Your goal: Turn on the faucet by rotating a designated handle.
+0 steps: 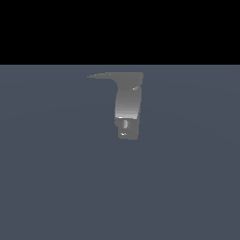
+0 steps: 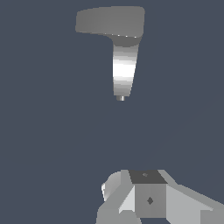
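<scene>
A flat slate-blue floor (image 1: 56,187) fills the scene under a black band of background, and we see nothing on it but the faucet (image 1: 127,105), standing near the middle of the exterior view, a little toward its right. Its curved grey column rises from a blocky slotted base, and the handle (image 1: 101,75) sticks out from the top toward the exterior view's left, tapering to a point. We judge the task to be at the approach step: nothing touches the handle, and it looks unturned. The exterior view shows no arm at all, so only the wrist view tells us where the robot is; there the gripper (image 2: 148,197) shows as pale blocky shapes at the frame's edge, well apart from the faucet and holding nothing, though we cannot tell how wide its jaws stand. The wrist view also shows the handle as a broad flat slab, which the exterior view flattens to a sliver. Next, we would bring the fingers beside the handle's tip and push it sideways around the column.
</scene>
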Motion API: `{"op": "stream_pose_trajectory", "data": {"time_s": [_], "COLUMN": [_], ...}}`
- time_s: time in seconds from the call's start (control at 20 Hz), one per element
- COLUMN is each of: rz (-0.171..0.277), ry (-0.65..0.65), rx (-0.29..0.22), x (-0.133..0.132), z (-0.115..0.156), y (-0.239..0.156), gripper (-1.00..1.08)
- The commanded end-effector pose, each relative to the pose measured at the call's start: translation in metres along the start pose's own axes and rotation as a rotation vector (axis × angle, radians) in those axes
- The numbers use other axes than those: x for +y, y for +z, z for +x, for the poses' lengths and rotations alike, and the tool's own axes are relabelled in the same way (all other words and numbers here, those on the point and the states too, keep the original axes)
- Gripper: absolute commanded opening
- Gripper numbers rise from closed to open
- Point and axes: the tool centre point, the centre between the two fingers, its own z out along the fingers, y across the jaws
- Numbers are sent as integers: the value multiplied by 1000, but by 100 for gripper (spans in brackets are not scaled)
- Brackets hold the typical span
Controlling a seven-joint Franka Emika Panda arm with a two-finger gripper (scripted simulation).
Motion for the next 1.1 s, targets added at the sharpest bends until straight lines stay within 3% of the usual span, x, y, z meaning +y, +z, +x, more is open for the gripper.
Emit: {"op": "stream_pose_trajectory", "data": {"time_s": [0.0,0.5,1.05], "rz": [0,-1,-3], "ry": [0,52,228], "rx": [0,0,0], "x": [0,-12,-49], "z": [0,5,28], "y": [0,8,33], "gripper": [-100,-100,-100]}}
